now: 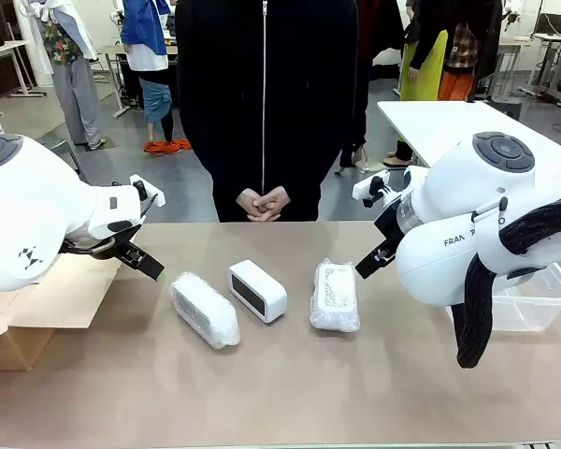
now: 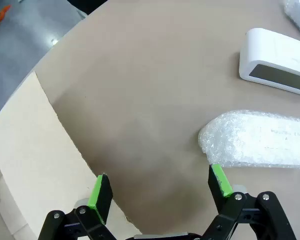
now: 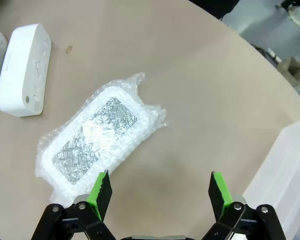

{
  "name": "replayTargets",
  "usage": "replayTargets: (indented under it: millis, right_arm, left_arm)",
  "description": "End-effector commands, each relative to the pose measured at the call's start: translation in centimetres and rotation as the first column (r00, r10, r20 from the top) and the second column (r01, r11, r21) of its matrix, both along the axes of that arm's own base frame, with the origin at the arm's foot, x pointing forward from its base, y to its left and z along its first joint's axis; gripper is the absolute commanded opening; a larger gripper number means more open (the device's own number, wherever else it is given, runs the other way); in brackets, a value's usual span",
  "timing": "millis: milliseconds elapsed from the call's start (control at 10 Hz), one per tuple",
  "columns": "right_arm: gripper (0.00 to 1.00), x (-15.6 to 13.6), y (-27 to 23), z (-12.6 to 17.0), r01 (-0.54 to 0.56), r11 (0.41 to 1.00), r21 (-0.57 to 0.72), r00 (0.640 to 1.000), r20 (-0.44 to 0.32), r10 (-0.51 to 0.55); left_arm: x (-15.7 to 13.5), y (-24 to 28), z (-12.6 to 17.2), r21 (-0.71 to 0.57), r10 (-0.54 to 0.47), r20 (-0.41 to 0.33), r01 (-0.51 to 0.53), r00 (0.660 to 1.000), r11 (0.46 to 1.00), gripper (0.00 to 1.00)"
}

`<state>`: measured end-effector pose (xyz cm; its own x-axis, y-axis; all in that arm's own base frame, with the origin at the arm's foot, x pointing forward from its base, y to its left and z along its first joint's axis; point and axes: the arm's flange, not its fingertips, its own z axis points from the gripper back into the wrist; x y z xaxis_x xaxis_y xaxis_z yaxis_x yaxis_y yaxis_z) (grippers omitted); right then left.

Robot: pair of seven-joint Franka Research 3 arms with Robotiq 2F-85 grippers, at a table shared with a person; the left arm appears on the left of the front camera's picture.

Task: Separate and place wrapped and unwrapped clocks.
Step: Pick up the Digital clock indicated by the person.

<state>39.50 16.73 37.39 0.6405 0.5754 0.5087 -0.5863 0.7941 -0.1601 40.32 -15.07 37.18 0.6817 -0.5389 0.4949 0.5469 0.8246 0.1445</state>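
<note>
My left claw [image 2: 160, 186] is spread, nothing between the pads, at the lower centre of its wrist frame. My right claw [image 3: 160, 187] is spread too and empty, at the lower centre of its frame. Both are over a plain tan table [image 1: 290, 393], matte, with its near part bare.

Three clocks sit in a row mid-frame in the front view, apart from each other:
- left bundle [image 1: 204, 310], in bubble wrap
- bare clock [image 1: 257, 290], white with a dark face
- right bundle [image 1: 335, 296], in bubble wrap

The left bundle lies just beside my left claw's right-hand pad [image 2: 220, 181], at the lower right of that wrist frame. The right bundle lies left of centre in the right wrist frame, above the left-hand pad [image 3: 101, 187], and a silvery face shows through the wrap.

Cardboard [image 1: 37, 309] is at the left edge of the front view and a clear bin [image 1: 542, 290] at the right edge. Past the table's far edge stands a person [image 1: 266, 94] in black with hands [image 1: 263, 202] clasped. Behind are a grey floor [image 1: 168, 178], a white table [image 1: 449, 122] at the upper right, and other people [image 1: 430, 47] standing.

My right arm [image 1: 467, 224] covers the bin's left part. In the right wrist frame the bin is cut off by the right edge. The right bundle is just a corner at the upper right of the left wrist frame. The person is cut off at the top. I can't read anything through the wrap, and I can't tell what the cardboard holds.
</note>
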Motion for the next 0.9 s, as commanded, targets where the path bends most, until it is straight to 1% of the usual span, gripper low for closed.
replayTargets:
  millis: [0, 800]
  right_arm:
    - [1.0, 0.0, 0.0, 0.0, 0.0, 1.0, 0.0, 1.0, 0.0, 0.0]
    - [1.0, 0.0, 0.0, 0.0, 0.0, 1.0, 0.0, 1.0, 0.0, 0.0]
  left_arm:
    - [-0.01, -0.01, 0.0, 0.0, 0.0, 0.0, 0.0, 1.0, 1.0, 1.0]
    - [-0.01, -0.01, 0.0, 0.0, 0.0, 0.0, 0.0, 1.0, 1.0, 1.0]
